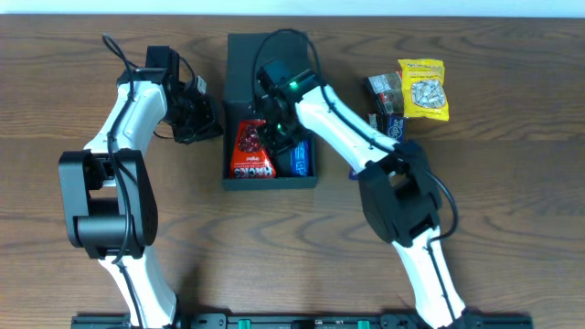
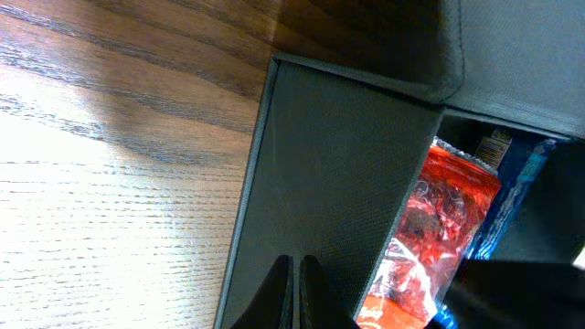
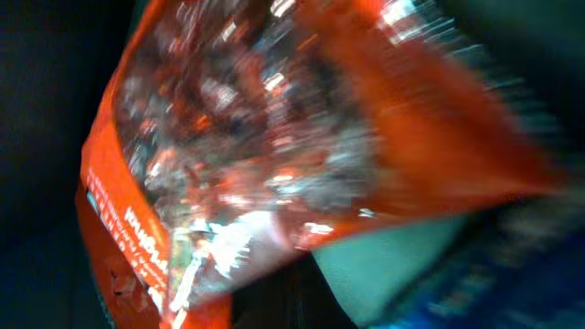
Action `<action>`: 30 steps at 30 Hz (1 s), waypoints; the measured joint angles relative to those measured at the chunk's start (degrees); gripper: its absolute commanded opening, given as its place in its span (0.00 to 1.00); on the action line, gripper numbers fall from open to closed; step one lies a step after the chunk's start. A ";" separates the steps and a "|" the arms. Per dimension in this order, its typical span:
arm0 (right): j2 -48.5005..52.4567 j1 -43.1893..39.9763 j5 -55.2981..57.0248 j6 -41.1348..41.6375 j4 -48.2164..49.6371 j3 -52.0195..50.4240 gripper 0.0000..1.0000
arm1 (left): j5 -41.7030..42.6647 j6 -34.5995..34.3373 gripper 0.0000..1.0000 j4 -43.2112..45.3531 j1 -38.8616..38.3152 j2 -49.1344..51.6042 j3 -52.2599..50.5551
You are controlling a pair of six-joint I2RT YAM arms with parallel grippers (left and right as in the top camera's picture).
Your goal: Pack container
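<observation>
The container (image 1: pixel 239 55) is a dark box in the middle of the table with its flap lid standing open at the far side. Inside lie a red snack packet (image 1: pixel 249 157) and a blue packet (image 1: pixel 302 160). My right gripper (image 1: pixel 274 130) is down inside the box at the red packet's upper right corner. In the right wrist view the red packet (image 3: pixel 228 155) fills the frame, blurred, and the fingers (image 3: pixel 292 292) are closed together at its edge. My left gripper (image 1: pixel 207 119) is shut and empty, its tips (image 2: pixel 297 274) against the box's outer left wall (image 2: pixel 320 183).
A yellow snack packet (image 1: pixel 423 89) lies at the back right. Next to it are a small dark packet (image 1: pixel 384 90) and a blue packet (image 1: pixel 393 126), partly under my right arm. Bare wooden table (image 1: pixel 512 210) surrounds the box.
</observation>
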 measured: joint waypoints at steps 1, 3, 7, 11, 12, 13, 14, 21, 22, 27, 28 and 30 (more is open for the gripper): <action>-0.44 -0.33 0.24 0.15 0.55 0.00 0.01 | 0.00 0.00 0.06 0.00 0.00 0.00 0.00; -2.19 -1.46 1.09 0.55 1.55 0.00 0.01 | 0.00 0.00 0.06 0.00 0.00 0.00 0.00; -5.73 -2.43 1.68 0.74 2.89 0.00 0.01 | 0.00 0.00 0.06 0.02 0.00 0.00 0.00; -8.24 -2.25 -1.92 -0.55 3.32 0.15 0.01 | 0.00 0.00 0.06 0.02 0.00 0.00 0.00; -8.33 -2.10 -2.95 -1.01 3.15 0.28 0.01 | 0.00 0.00 0.06 0.02 0.00 0.00 0.00; -8.31 -1.84 -3.67 -1.40 2.95 0.33 0.01 | 0.00 0.00 0.06 0.02 0.00 0.00 0.00; -8.17 -1.46 -4.28 -1.73 2.60 0.33 0.01 | 0.00 0.00 0.06 0.02 0.00 0.00 0.00; -5.29 0.85 -6.51 -3.32 0.72 0.33 0.01 | 0.00 0.00 0.06 0.02 0.00 0.00 0.00; -4.59 0.98 -6.71 -3.41 0.52 0.33 0.01 | 0.00 0.00 0.06 0.04 0.00 0.00 0.00; -1.22 0.98 -7.08 -3.74 -0.33 0.33 0.01 | 0.00 0.00 0.06 0.04 0.00 0.00 0.00; -0.74 0.98 -7.06 -3.78 -0.39 0.33 0.01 | 0.00 0.00 0.06 0.04 0.00 0.00 0.00; 0.20 0.98 -6.62 -3.78 -0.31 0.33 0.01 | 0.00 0.00 0.06 0.02 0.00 0.00 0.00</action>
